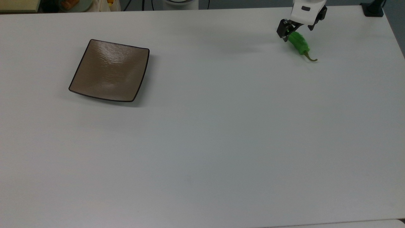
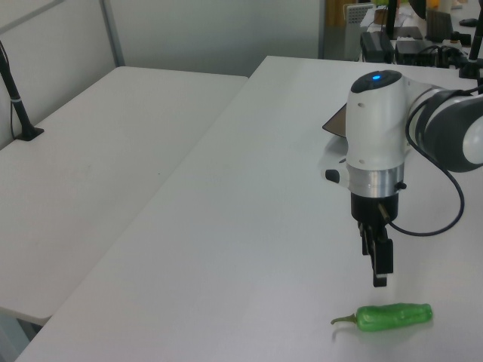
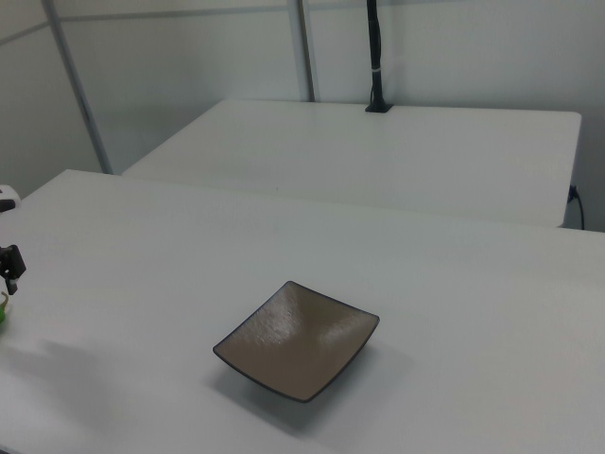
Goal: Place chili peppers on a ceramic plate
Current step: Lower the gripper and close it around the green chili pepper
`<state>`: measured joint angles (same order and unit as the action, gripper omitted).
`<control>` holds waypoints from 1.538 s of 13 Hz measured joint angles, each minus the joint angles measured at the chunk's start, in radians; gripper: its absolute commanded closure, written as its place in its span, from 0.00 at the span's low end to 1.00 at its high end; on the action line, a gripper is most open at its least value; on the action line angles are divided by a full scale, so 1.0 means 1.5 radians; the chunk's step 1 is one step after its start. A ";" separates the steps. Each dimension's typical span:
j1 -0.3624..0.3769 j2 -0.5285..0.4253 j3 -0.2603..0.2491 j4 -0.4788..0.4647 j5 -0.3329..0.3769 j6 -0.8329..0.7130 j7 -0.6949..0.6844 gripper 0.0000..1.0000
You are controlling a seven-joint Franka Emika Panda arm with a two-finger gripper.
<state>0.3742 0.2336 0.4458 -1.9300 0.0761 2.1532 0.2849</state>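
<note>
The green chili pepper (image 1: 300, 45) lies on the white table near the top view's upper right, with its brownish stem (image 1: 311, 58) pointing toward the near right. My gripper (image 1: 298, 33) hangs open over the pepper's stemless end, one finger on each side in the top view. The left view puts the gripper (image 2: 379, 271) a short way above the pepper (image 2: 394, 317), not touching it. The brown square ceramic plate (image 1: 109, 71) sits empty far off toward the top view's left. The right view shows the same plate (image 3: 298, 339) mid-table.
A black clamp post (image 1: 373, 9) stands at the table's far right corner in the top view. A second white table (image 2: 90, 151) with a black post (image 2: 19, 98) lies alongside. Clutter (image 1: 72, 4) sits beyond the far left edge.
</note>
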 measured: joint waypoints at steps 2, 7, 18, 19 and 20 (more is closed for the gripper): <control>0.008 0.015 0.003 -0.001 0.000 0.027 0.023 0.00; 0.035 0.049 0.004 -0.001 0.000 0.065 0.079 0.00; 0.056 0.103 0.004 -0.004 -0.041 0.065 0.080 0.76; 0.057 0.102 0.004 -0.004 -0.041 0.065 0.080 0.76; 0.057 0.102 0.004 -0.004 -0.041 0.065 0.080 0.76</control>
<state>0.4591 0.3868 0.4515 -1.9360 0.0139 2.2514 0.4056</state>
